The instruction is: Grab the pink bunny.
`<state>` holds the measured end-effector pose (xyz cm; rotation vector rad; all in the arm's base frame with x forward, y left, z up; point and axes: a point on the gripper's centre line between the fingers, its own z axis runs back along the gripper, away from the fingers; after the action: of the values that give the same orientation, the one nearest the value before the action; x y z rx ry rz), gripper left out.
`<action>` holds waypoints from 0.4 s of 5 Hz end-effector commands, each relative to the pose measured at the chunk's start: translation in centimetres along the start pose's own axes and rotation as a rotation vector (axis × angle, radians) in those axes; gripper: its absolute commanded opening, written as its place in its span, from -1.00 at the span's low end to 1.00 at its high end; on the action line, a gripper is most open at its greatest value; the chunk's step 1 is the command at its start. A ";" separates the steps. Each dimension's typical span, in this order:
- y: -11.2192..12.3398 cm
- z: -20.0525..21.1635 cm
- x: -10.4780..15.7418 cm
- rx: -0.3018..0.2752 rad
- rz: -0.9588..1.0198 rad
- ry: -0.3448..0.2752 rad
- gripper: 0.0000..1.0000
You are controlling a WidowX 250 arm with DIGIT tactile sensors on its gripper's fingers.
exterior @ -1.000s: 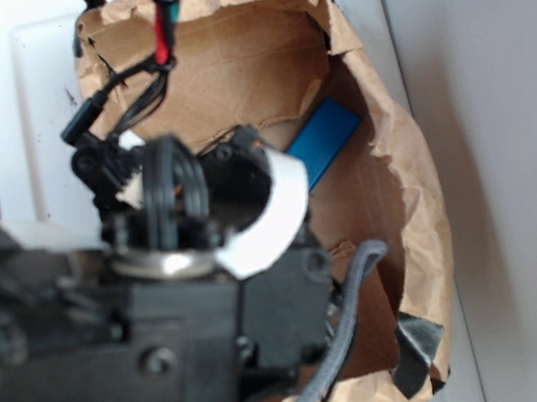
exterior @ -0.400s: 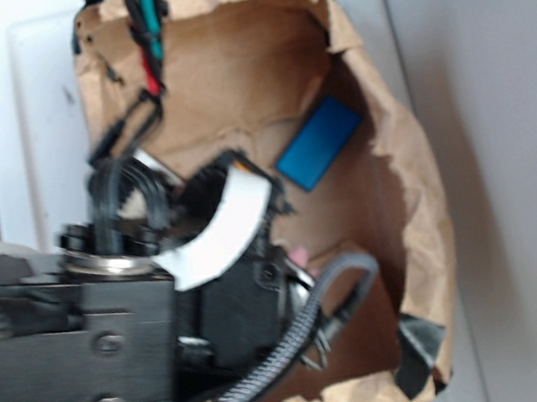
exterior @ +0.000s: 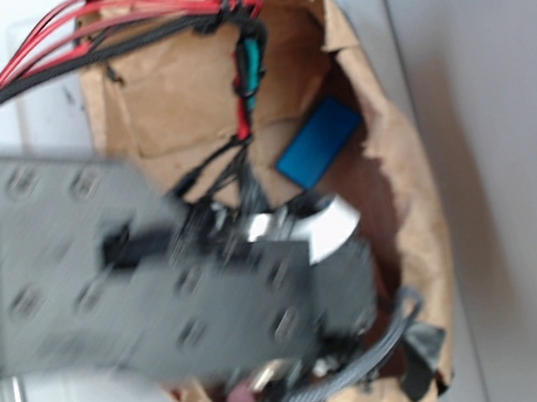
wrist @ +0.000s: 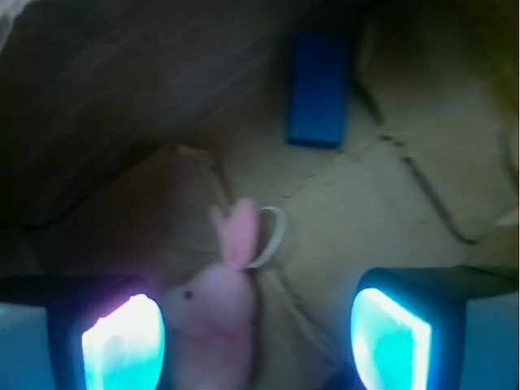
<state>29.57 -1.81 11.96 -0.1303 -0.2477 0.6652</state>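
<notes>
Robot arm (exterior: pixel 137 271) fills the left and centre of the exterior view, blurred, with red and black cables (exterior: pixel 73 43) running from the upper left. Under it, a brown paper bag (exterior: pixel 407 180) lies open on the pale bench (exterior: pixel 506 165); its floor is creased cardboard-brown.

Blue block (wrist: pixel 317 89) lies flat at the far side of the bag, well apart from the fingers (wrist: pixel 260 341).

Pink bunny (wrist: pixel 215 321) sits near, on the bag floor, ears pointing far, white string loop (wrist: pixel 272 236) beside the ears.

Wrist view: 2 fingers spread wide, nothing gripped. Bunny is between them, close to the left one; cannot tell whether they touch.
</notes>
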 end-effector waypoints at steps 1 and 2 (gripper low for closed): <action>-0.7 1.2 0.0 -0.053 0.005 -0.016 1.00; -0.8 1.6 -0.9 -0.050 -0.031 -0.021 1.00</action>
<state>28.79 -3.01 11.60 -0.1425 -0.2315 0.6392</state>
